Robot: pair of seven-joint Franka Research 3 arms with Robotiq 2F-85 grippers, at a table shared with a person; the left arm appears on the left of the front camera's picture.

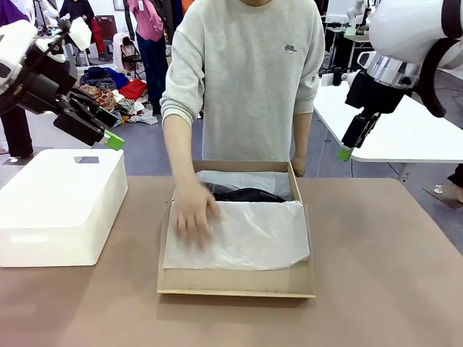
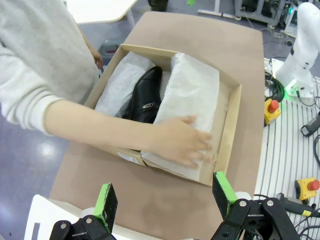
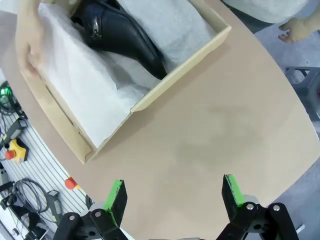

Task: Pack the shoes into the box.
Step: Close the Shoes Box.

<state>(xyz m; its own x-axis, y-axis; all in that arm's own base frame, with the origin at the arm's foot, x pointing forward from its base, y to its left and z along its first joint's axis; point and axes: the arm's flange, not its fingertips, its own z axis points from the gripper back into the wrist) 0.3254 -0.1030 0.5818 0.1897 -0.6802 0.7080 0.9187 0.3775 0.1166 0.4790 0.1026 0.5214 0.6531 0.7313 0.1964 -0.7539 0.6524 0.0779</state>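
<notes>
The brown cardboard box point(image 1: 237, 282) lies at the middle of the table, lined with white tissue paper point(image 1: 249, 235). A black glossy shoe point(image 1: 242, 194) lies inside, partly covered by the tissue; it also shows as a shoe point(image 2: 146, 95) and shoe point(image 3: 120, 37) in the wrist views. The person's hand point(image 1: 194, 211) presses the tissue down on the box's left side. My left gripper point(image 1: 108, 134) hangs open in the air above the white box. My right gripper point(image 1: 347, 148) is raised open at the right, above the table's far edge. Both hold nothing.
A bigger white box point(image 1: 61, 206) stands on the table's left side. The person stands at the far edge behind the cardboard box. A white table point(image 1: 405, 130) is at the back right. Bare tabletop point(image 1: 391, 275) lies right of the box.
</notes>
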